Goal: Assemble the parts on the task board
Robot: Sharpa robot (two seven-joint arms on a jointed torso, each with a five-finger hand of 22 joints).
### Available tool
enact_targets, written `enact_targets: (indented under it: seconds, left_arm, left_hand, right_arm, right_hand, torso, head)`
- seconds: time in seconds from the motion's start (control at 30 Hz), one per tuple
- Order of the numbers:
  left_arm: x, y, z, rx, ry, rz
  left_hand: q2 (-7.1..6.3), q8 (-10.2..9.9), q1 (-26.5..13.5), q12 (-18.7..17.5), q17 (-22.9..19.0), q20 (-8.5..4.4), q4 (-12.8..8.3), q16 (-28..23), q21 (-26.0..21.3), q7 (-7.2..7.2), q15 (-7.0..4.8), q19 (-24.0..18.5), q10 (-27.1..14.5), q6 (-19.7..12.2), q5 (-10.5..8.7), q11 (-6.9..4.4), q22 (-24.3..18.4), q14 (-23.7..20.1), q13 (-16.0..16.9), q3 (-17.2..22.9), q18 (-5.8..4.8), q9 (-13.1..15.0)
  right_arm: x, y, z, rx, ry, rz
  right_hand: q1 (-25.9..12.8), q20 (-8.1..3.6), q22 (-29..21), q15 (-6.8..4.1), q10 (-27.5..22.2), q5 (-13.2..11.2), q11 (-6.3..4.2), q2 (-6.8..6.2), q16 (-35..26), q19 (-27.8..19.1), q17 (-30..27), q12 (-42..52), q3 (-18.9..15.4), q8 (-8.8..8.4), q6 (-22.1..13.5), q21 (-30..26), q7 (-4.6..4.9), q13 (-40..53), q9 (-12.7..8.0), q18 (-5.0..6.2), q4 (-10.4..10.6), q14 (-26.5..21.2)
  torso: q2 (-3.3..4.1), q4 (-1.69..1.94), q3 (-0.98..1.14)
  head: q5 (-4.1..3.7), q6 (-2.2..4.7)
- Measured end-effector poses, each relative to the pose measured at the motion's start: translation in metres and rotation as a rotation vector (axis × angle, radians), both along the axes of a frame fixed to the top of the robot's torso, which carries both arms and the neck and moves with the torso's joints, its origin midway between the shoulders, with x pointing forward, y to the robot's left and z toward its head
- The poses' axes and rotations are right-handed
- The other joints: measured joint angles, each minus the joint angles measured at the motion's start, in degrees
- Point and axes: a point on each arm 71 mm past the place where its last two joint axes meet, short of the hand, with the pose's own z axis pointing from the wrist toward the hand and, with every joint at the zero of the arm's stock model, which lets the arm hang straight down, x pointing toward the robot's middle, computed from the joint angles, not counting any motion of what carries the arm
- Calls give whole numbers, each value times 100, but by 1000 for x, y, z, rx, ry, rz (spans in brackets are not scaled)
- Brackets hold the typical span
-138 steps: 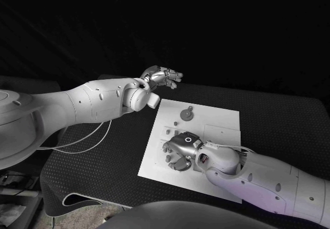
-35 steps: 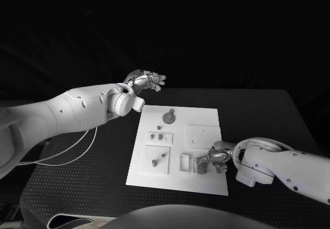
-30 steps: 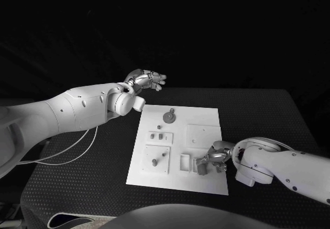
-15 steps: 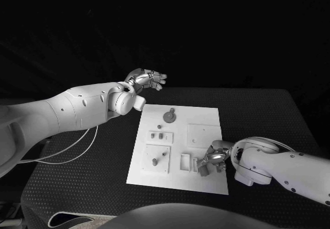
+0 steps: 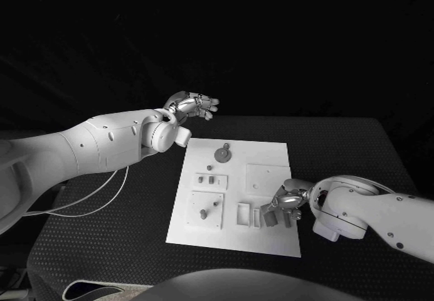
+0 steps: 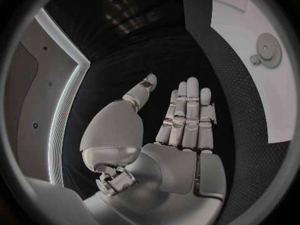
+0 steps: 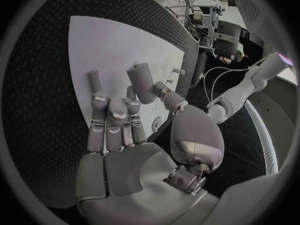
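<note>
My right hand [image 5: 286,204] is low over the near right part of the white board [image 5: 267,152], which lies in the middle of the black worktop [image 5: 362,144]. From my right wrist the fingers [image 7: 111,122] lie side by side, curled over the white surface, with the thumb [image 7: 164,92] off to one side. A small dark part [image 5: 272,217] shows right at my fingertips from the head camera, and a second one [image 5: 288,219] just beside it. I cannot tell whether I am pinching either of them or only touching them.

My left hand [image 5: 194,105] is raised beyond the far left corner of the board, well apart from it. Its fingers [image 6: 187,112] are straight and together, the thumb [image 6: 141,91] spread away, and it grasps nothing.

Other parts are on the board: a round toothed wheel [image 5: 222,152] near the far edge, a small peg [image 5: 209,167] just nearer than it, two short pieces [image 5: 208,180] standing in a raised square, another piece [image 5: 204,214] on a larger raised square at the near left, and a narrow frame [image 5: 244,213] between that square and my right hand.
</note>
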Motion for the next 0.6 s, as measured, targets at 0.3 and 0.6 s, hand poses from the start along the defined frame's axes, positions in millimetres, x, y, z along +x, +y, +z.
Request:
enact_targets:
  seconds: [0.3, 0.6]
  left_arm:
    - [0, -2, 0, 0, 1, -2]
    - [0, -4, 0, -2, 2, -6]
  left_hand:
    - [0, 0, 0, 23, 6, 0, 0, 0, 0, 0, 0, 0, 0, 0, 0, 0, 6, 0, 0, 0, 0, 0]
    - [0, 0, 0, 22, 5, 0, 0, 0, 0, 0, 0, 0, 0, 0, 0, 0, 11, 0, 0, 0, 0, 0]
  right_arm:
    - [1, 14, 2, 63, 70, -54]
    - [6, 34, -3, 69, 95, -60]
  right_hand:
    - [-141, 1, 5, -3, 40, 0, 1, -7, 0, 1, -13, -5, -39, 45, 44, 4, -4, 17, 10, -2, 39, 24]
    - [-313, 2, -2, -14, 41, 1, 1, -26, 0, 2, -26, -27, -36, 16, 69, 18, 5, 39, 25, -2, 90, 26]
  torso:
    - [6, 12, -3]
    - [8, 16, -11]
  head:
    - [-27, 7]
    - [-31, 1]
